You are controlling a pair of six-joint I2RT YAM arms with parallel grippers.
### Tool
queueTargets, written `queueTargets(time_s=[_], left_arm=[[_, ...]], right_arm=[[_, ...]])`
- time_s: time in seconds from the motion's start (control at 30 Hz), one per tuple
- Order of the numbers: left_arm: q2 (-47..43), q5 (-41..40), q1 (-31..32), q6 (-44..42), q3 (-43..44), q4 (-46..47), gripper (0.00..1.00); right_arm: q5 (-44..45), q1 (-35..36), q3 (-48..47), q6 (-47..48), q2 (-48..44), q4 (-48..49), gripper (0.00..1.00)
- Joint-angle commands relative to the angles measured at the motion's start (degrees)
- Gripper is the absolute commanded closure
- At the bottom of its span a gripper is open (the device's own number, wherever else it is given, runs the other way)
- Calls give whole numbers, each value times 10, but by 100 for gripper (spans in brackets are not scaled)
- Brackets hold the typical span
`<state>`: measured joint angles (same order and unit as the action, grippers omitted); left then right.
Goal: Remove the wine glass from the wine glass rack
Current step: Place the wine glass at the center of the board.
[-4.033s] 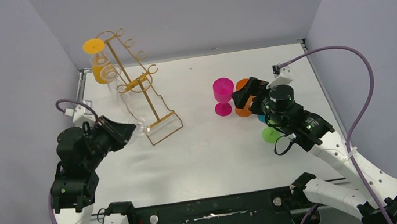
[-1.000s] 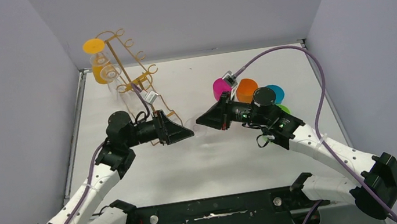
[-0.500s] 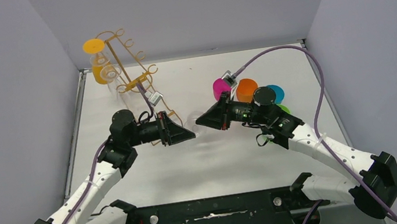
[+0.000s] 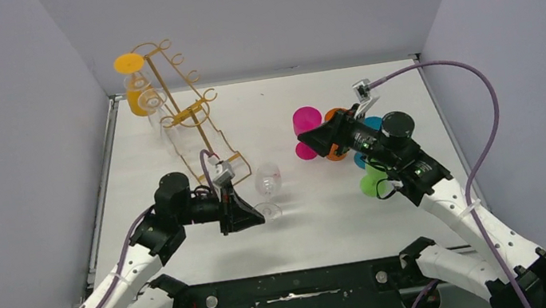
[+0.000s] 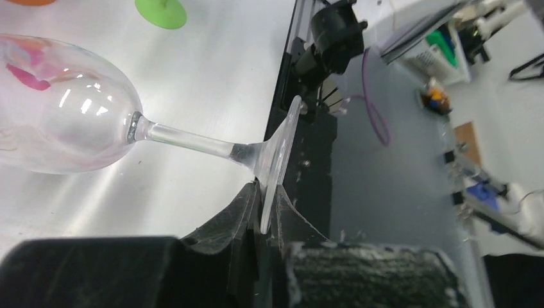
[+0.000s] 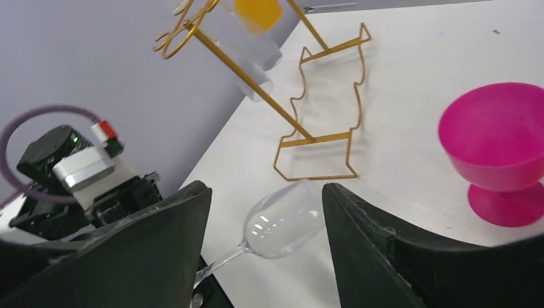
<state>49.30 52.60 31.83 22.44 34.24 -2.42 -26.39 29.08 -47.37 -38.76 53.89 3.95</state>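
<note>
Your left jaws clamp the wine glass by its foot, bowl cut off at left; right jaws stand apart

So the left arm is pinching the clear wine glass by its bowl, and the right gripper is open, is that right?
Not quite. The left gripper is shut on the flat foot of the clear wine glass, not on its bowl. The left wrist view shows the foot's edge caught in its grip, with the bowl lying free. The right gripper is indeed open.
</note>
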Motion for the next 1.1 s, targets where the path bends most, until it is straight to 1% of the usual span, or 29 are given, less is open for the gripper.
queueTargets(time_s=[0.0,0.17,0.27,0.37,0.43,0.53,0.67,0.77,0.9,0.97,1.07], left_arm=[[-56,40,3,-169,-30,16,100],[-97,43,2,-268,-61,19,100],[-108,69,1,-354,-57,-17,100],[-105,91,0,-384,-49,-28,100],[-98,119,-1,-387,-52,-17,100],[-83,153,-3,-384,-54,2,100],[-82,162,-6,-390,-51,10,100],[-88,170,-10,-373,-53,32,100],[-88,192,-12,-360,-51,44,100],[-88,202,-13,-354,-50,54,100],[-91,205,-16,-352,-48,58,100]], right_arm=[[27,-37,-42,18,-14,-77,34],[-72,-85,-60,17,5,-116,33],[-141,-100,-69,11,27,-119,31],[-196,-100,-72,0,52,-107,28],[-222,-99,-73,-12,69,-94,25],[-241,-95,-77,-24,90,-73,24],[-255,-93,-88,-19,116,-71,23],[-285,-83,-96,-21,140,-73,23],[-281,-51,-130,14,170,-118,25],[-286,-35,-140,16,185,-114,25],[-317,-21,-156,15,213,-116,30]])
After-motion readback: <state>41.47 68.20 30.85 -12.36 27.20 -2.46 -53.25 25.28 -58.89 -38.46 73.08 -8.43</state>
